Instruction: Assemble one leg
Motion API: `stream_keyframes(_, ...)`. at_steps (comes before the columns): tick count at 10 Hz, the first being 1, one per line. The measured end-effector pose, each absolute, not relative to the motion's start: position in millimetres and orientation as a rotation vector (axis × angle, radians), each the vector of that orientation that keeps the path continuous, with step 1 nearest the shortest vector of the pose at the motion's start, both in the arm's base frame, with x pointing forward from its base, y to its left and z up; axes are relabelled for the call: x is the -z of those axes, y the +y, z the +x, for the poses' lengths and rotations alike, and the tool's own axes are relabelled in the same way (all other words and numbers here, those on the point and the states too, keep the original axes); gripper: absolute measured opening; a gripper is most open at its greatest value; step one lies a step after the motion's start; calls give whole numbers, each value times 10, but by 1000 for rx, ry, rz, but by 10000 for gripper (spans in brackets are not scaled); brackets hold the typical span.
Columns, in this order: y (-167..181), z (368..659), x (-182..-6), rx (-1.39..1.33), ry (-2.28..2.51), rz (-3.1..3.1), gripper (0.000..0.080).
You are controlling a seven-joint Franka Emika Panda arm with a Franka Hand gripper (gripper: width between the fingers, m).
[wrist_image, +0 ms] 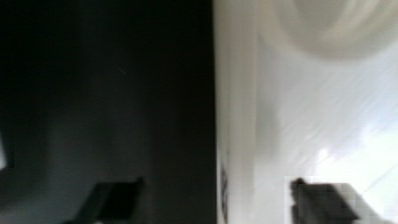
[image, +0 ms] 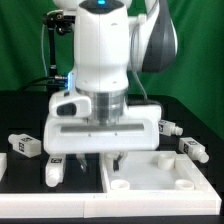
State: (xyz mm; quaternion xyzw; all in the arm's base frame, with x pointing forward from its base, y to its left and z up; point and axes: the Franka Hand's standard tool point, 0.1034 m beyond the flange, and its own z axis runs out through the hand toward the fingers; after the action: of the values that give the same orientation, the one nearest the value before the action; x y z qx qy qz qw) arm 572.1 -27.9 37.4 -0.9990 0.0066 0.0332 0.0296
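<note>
White plastic is filling one half of the wrist view and black table [wrist_image: 89,100] the other, because the gripper [wrist_image: 222,198] is hanging right over one edge of the panel [wrist_image: 302,120], with that edge running between its fingers. The jaws are standing well apart and are clamping nothing: one fingertip [wrist_image: 118,195] is sitting over the bare table, the other over the panel's face. A round corner hole [wrist_image: 338,40] is showing beyond the fingers, so the hand is working close to a corner of the panel. It is probably lining up on that hole or busy with the panel's edge itself; which of the two I cannot tell.

In the exterior view the gripper is hanging low at the panel's edge toward the exterior view's left, and no leg is in its grasp. The nearest leg [image: 55,172] is lying on the table just beside that edge. A second leg [image: 25,145] is lying nearer the table's edge on the same side. A third leg [image: 168,127] and a fourth leg [image: 195,150] are lying by the panel's far corner at the exterior view's right. All four are lying loose and apart, presumably spread so that each can be picked up singly. No leg is standing in the holes that are in view, so the fitting is, by my judgement, yet to begin.
</note>
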Motion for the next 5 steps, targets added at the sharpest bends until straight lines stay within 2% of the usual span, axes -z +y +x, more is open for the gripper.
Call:
stream_keyframes(1, -316, 5648, -537, -114, -13, -3074, 454)
stream_keyframes(2, -389, 5590, -681, -114, -134, -3067, 606)
stream_keyframes(3, -441, 5587, -741, -98, -227, -3061, 636)
stream_keyframes(5, -415, 5579, -679, -106, -278, -3056, 646)
